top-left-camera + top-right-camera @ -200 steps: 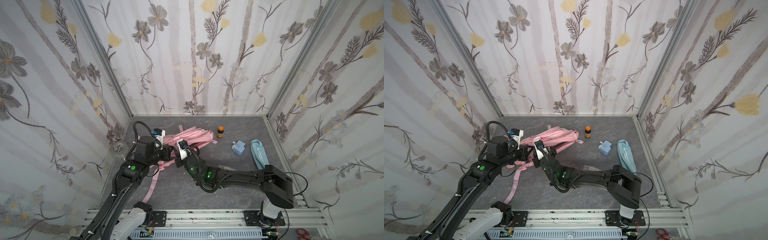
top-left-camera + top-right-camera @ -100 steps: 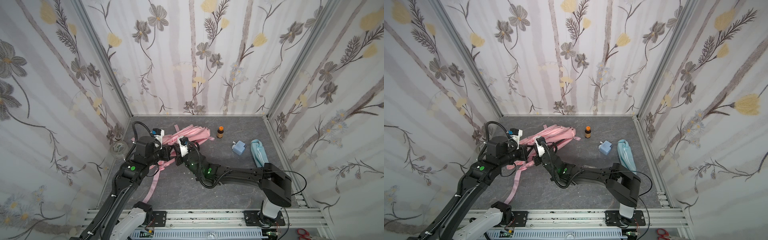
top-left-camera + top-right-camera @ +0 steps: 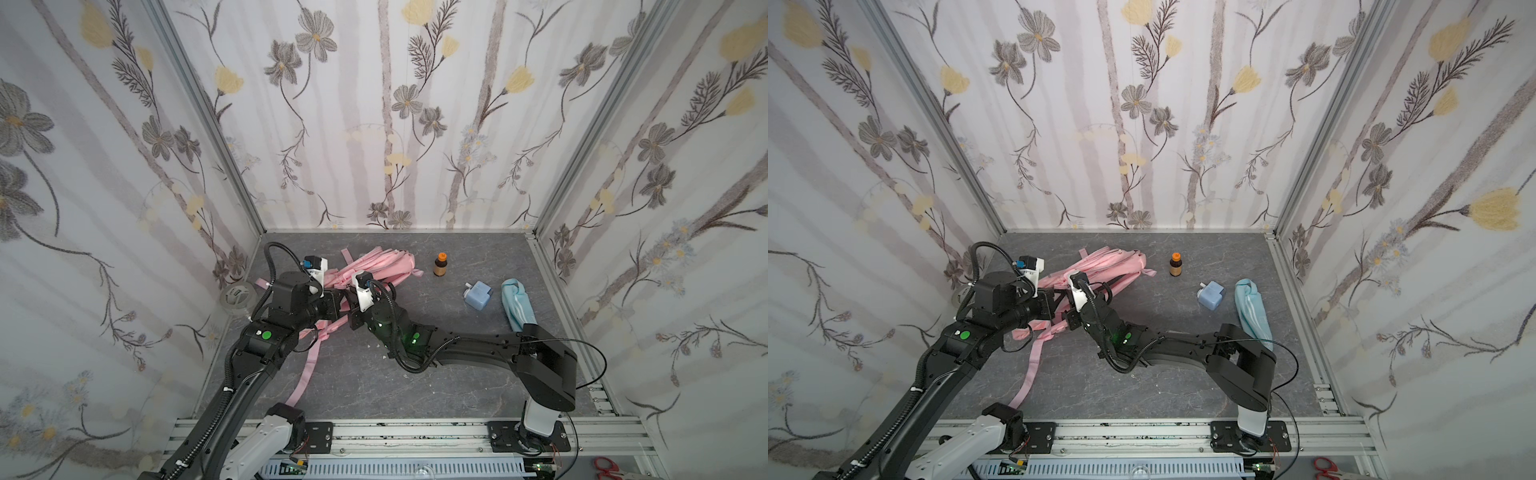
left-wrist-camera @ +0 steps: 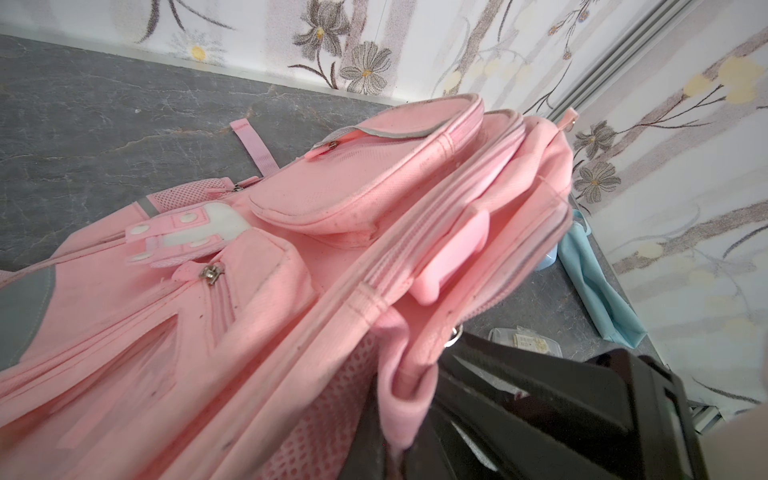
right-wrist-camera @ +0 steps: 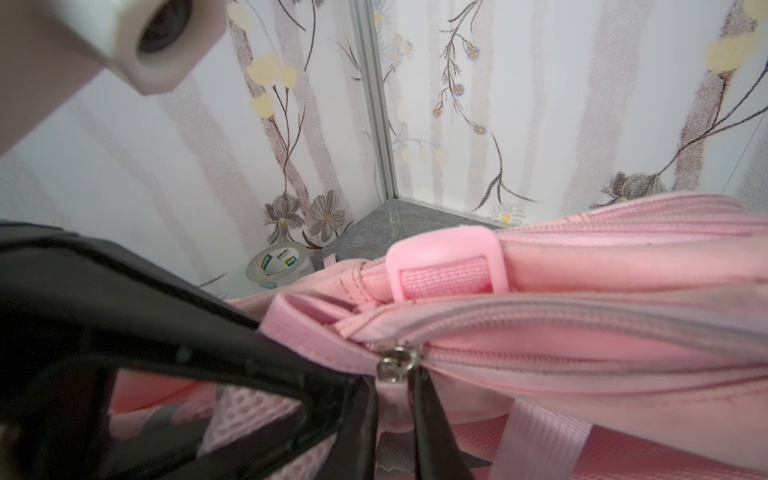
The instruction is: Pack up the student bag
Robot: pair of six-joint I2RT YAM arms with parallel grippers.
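Left wrist view: the student bag (image 4: 291,249), soft and limp, lay at the far left of the bench (image 4: 104,104). The left pincer (image 4: 397,440) clamped a fabric fold. The right pincer (image 5: 392,399) closed narrowly on cloth beneath the zipper slider (image 5: 395,363), probably the firmest hold.

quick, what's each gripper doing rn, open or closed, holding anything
left gripper: closed, pinching a fold of the student bag.
right gripper: closed on the bag's zipper pull.
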